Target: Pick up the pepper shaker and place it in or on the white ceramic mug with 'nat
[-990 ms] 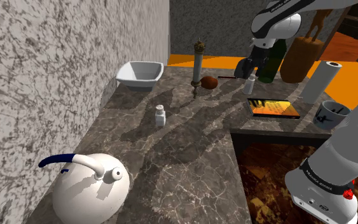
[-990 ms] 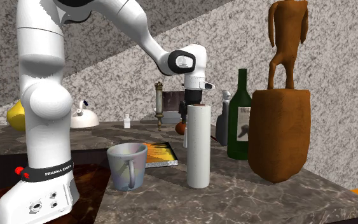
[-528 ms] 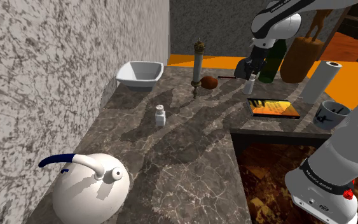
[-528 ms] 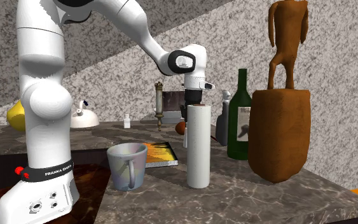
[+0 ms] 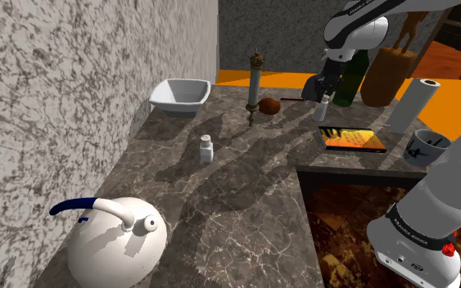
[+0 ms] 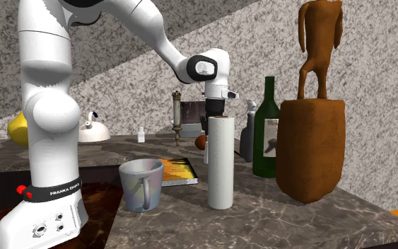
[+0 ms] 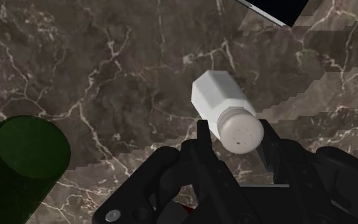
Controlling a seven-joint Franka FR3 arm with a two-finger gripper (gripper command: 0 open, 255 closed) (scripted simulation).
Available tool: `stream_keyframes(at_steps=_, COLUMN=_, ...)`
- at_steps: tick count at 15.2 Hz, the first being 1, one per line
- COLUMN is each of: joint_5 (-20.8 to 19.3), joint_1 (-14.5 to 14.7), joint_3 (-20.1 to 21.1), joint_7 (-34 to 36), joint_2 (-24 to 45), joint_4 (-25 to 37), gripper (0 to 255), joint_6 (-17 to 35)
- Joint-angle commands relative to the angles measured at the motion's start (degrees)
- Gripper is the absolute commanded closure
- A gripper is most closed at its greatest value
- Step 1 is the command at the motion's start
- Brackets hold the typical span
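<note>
Gripper (image 7: 234, 132) pinching white shaker (image 7: 224, 108) at its dotted cap. Shaker upright, dark marbled surface (image 7: 107, 76) beneath; contact hard to judge. It is at the far side, just beside a green bottle (image 5: 349, 78), well apart from the mug (image 5: 423, 147) at the shoulder view's right. Mug's dark marking unreadable. Arm base (image 6: 49, 191) reads "FRANKA EMIKA". Bottle label (image 6: 269, 145) illegible. Paper roll (image 6: 220, 163) hides the gripper tips in the second exterior view.

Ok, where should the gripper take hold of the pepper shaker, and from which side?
Near the cap, from straight above: the pepper shaker is upright, slim enough to span, with the green bottle close beside. The gripper clasps it there.
</note>
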Motion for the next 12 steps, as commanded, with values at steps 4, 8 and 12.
stream_keyframes(at_steps=4, joint_5=-0.88, joint_1=0.04, joint_3=0.01, joint_7=0.78, joint_2=-1.82, joint_4=1.69, gripper=255, joint_6=-3.39)
stream_keyframes(at_steps=8, joint_5=-1.51, joint_1=0.06, joint_3=0.07, joint_7=1.37, joint_2=-3.23, joint_4=3.37, gripper=255, joint_6=-6.38)
stream_keyframes(at_steps=12, joint_5=-2.02, joint_1=0.08, joint_3=0.14, joint_7=1.88, joint_2=-4.44, joint_4=5.25, gripper=255, joint_6=-9.38)
